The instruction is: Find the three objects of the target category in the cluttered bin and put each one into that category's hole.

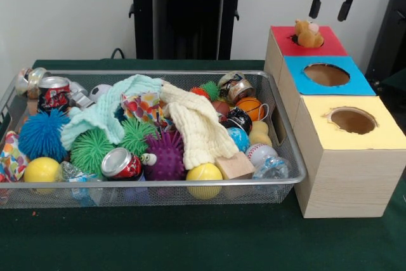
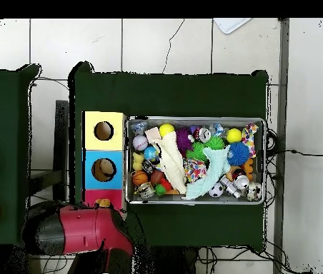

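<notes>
Since the red two-fingered gripper [image 1: 330, 8] hangs with its fingers spread and nothing between them, directly above the red-topped section of the box, this reads as the moment just after a drop. Right below it a small tan plush animal [image 1: 308, 33] sits in the red section's round hole [image 1: 307, 40], upright, its head and shoulders poking above the rim, so its long axis runs roughly vertical; which way it faces I cannot tell. It looks lodged in the opening rather than fully through.

The long wooden sorting box [image 1: 342, 182] has three coloured tops in a row: red, then blue [image 1: 327, 75], then yellow [image 1: 353, 120], each with one hole. In the overhead view something tan shows inside the blue hole as well.

Beside the box, touching or nearly so, stands the wire mesh bin [image 1: 288, 157], packed with spiky rubber balls, crushed drink cans, sports balls, a cream knitted cloth [image 1: 198, 125] and a mint one [image 1: 104, 113].

My judgement: one item is almost delivered. The next move calls for closing the fingers and pushing the plush down through the red hole, before finding another soft toy, which may lie hidden under the cloths; no second plush is plainly visible.
</notes>
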Available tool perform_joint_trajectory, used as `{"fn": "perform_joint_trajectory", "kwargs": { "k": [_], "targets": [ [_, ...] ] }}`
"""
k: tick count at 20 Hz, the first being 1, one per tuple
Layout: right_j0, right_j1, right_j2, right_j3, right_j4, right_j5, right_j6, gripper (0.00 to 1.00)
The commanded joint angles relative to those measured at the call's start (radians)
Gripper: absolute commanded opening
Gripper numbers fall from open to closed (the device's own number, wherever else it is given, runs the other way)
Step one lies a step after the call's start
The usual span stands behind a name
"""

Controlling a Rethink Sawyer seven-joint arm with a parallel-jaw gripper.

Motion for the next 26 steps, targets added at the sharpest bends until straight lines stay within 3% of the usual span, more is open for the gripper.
{"fn": "perform_joint_trajectory", "kwargs": {
  "k": [1,11,12,17,22,26],
  "targets": [
    [-0.052,-0.013,0.009,-0.023,-0.033,0.098,0.092,1.0],
    [-0.101,0.013,0.033,0.062,-0.035,-0.005,0.089,1.0],
    [-0.097,0.01,0.028,0.063,-0.047,-0.001,0.091,0.0],
    [-0.1,-0.006,0.032,0.078,-0.043,0.039,0.083,0.0],
    [-0.096,-0.011,0.043,0.104,-0.025,0.01,0.098,0.0],
    [-0.063,-0.056,0.042,0.14,-0.006,0.036,0.125,0.0]
  ]
}}
